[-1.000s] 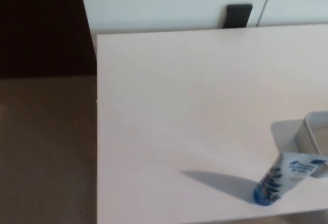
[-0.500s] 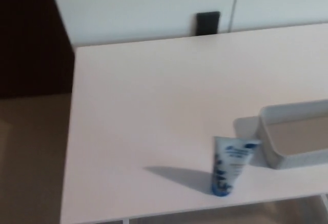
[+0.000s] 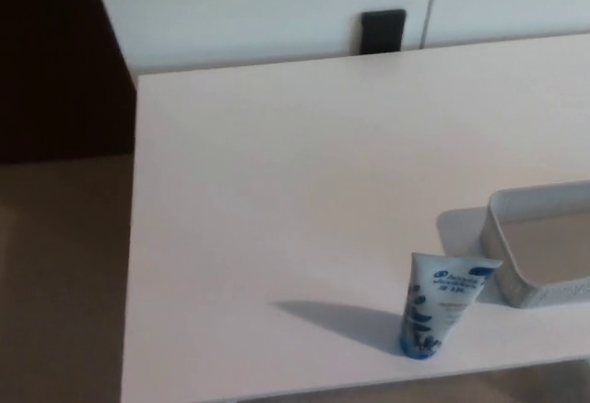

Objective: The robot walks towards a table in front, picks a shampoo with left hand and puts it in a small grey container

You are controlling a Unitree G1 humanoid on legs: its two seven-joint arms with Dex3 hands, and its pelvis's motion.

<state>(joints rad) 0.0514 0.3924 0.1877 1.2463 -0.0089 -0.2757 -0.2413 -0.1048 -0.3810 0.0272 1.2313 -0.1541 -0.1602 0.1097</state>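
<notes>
Left hand: does not show in the head view, so its opening and whether it holds anything cannot be told.
Right hand: likewise out of the picture; cannot tell.
Shampoo: a white tube with blue print (image 3: 441,303), standing upright on its cap with the wide flat end up, near the table's front edge and toward the robot's right. No hand is on it.
Grey container: a small shallow tray (image 3: 502,257), cut off by the picture's right edge, sitting on the table just behind and to the right of the shampoo.
Container contents: the part of its inside that shows is bare tray bottom.
Tube to container: the tube's top corner comes right up to the tray's near left corner; whether they touch cannot be told.
Table: pale, plain top (image 3: 277,182); the tube's shadow falls across it to the left.
Far edge: a small black rectangle (image 3: 383,31) against white panels (image 3: 258,6).
Left of table: brown floor (image 3: 55,274).
</notes>
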